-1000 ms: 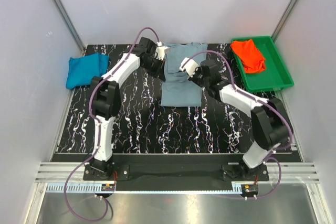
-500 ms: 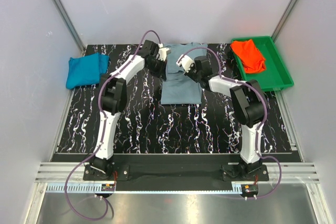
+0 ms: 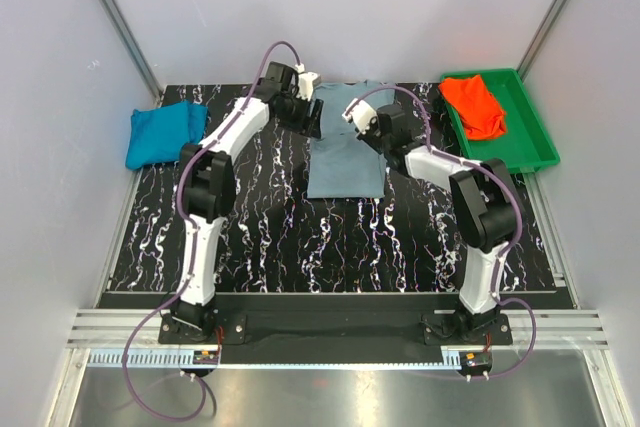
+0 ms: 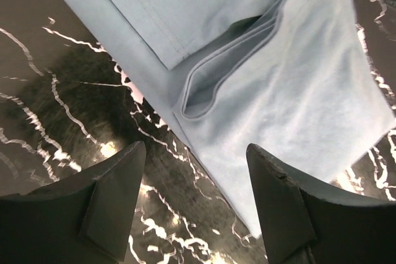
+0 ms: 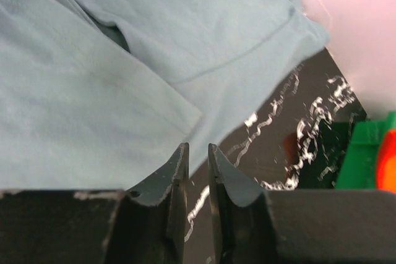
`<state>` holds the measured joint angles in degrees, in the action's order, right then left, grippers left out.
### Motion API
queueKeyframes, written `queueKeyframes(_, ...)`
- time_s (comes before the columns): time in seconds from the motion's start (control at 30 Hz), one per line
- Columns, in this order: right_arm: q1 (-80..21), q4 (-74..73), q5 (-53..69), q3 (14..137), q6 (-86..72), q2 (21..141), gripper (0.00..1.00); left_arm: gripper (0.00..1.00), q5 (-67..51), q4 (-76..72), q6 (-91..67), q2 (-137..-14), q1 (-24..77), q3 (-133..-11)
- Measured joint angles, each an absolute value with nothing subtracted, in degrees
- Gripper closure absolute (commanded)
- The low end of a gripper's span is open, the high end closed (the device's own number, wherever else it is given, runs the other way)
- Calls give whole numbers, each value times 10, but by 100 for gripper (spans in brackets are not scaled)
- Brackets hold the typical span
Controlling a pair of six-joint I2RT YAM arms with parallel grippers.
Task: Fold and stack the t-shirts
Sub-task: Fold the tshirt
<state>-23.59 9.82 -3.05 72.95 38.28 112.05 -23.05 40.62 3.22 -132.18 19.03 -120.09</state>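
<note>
The dusty grey-blue t-shirt (image 3: 345, 162) lies flat at the back middle of the table, its sides folded in to a narrow strip. My left gripper (image 3: 312, 115) hovers at its left upper edge. In the left wrist view this gripper (image 4: 195, 148) is wide open over the shirt's (image 4: 297, 91) edge and holds nothing. My right gripper (image 3: 353, 118) is above the shirt's upper part. The right wrist view shows it (image 5: 197, 146) open by a narrow gap, empty, above the cloth (image 5: 93, 91). A folded teal-blue t-shirt (image 3: 163, 133) rests at the left edge. An orange-red t-shirt (image 3: 474, 105) lies bunched in the tray.
The green plastic tray (image 3: 520, 152) stands at the back right corner, also seen in the right wrist view (image 5: 362, 153). Grey walls close the table on three sides. The black marbled tabletop (image 3: 300, 237) extends in front of the shirt.
Both grippers have let go of the grey-blue shirt: the left opened wide, the right opened slightly. Both arms shifted toward the back of the table.
</note>
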Motion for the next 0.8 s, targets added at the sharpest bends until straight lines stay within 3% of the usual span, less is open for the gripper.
queueKeyframes(0.17, -231, 90, -34, 703, 357, 1080, 47, 28, -228, 404, 31, -1270, 190, -1172)
queueKeyframes(0.27, -231, 30, -9, 728, 304, 1071, 39, 27, -244, 398, 18, -1224, 191, -1114)
queueKeyframes(0.47, -229, -117, 58, 836, 156, 1068, 39, 25, -296, 394, -30, -1178, 191, -1011)
queueKeyframes(0.8, -205, -208, 104, 753, 53, 1050, 41, 29, -363, 376, -107, -1180, 191, -889)
